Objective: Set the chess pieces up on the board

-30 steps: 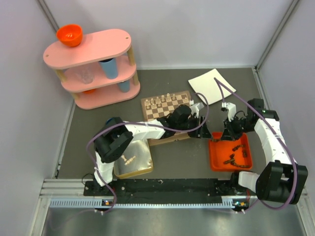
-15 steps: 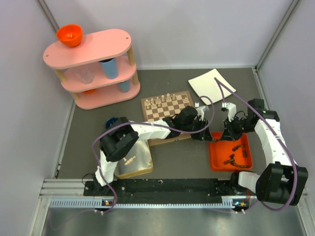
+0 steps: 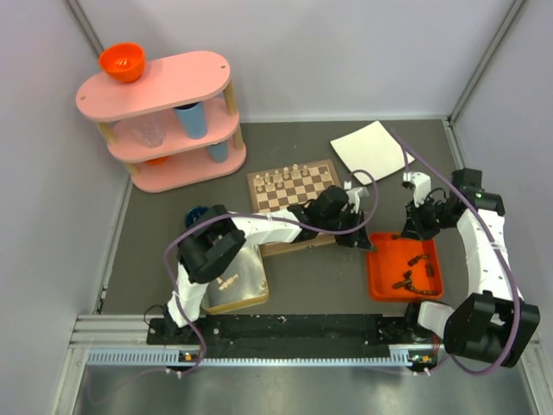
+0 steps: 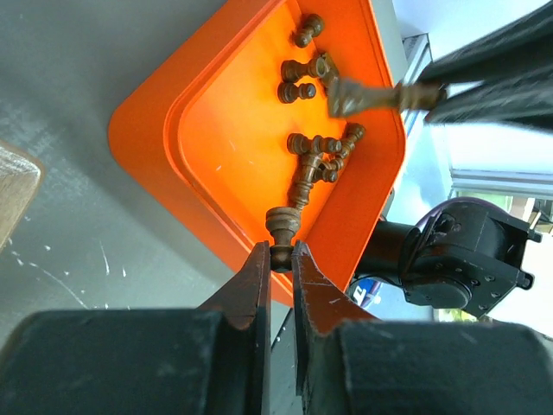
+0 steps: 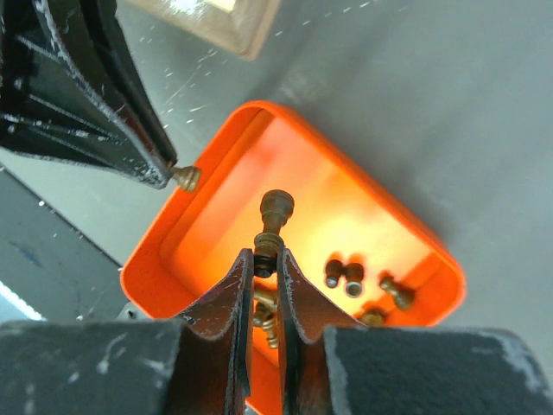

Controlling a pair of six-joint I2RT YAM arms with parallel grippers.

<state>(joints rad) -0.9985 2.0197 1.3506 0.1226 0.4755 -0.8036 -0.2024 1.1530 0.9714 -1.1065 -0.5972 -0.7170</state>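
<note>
The board (image 3: 294,186) lies mid-table with pale chess pieces (image 3: 281,178) along its far rows. Several dark chess pieces (image 4: 315,156) lie in the orange tray (image 3: 380,281). My left gripper (image 4: 281,252) is shut on a dark piece (image 4: 282,223) by its head, at the tray's far-left corner. My right gripper (image 5: 264,259) is shut on another dark piece (image 5: 275,214), held above the tray (image 5: 173,251), near its far edge in the top view (image 3: 409,230). The left gripper's fingers (image 5: 95,104) show beside it.
A silver tin (image 3: 251,285) holding pale pieces sits near the left arm's base. A pink three-tier shelf (image 3: 164,112) with cups and an orange bowl (image 3: 121,60) stands at the back left. A white sheet (image 3: 371,151) lies at the back right.
My left gripper's jaws closed on a dark piece at the tray's corner. The right gripper rose and shifted right and away, still holding its piece.
</note>
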